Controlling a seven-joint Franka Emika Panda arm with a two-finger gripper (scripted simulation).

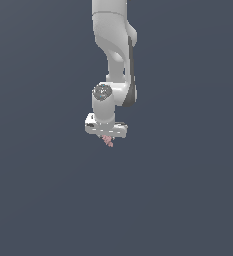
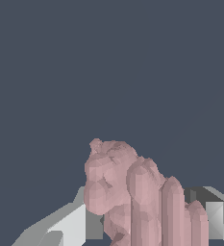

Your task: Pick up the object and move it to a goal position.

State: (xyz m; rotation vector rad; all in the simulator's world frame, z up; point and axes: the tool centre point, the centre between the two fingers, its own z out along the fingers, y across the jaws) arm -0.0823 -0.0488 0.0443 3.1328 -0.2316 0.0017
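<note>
Gripper (image 1: pixel 107 136) clamped on pink object (image 2: pixel 128 192), lobes bulging between fingers (image 2: pixel 72 223). We judge carry underway: we keep squeeze steady, move slow, avoid jerks; no goal marker seen.

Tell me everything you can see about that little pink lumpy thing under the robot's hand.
The pink object is a small, matte, bumpy cluster of rounded knobs with several finger-like lobes side by side. In the wrist view it fills the space between the gripper's grey-white fingers, which seem to clamp it. In the exterior view it pokes out just below the white gripper, far smaller than it, against a plain dark blue-grey background.
</note>
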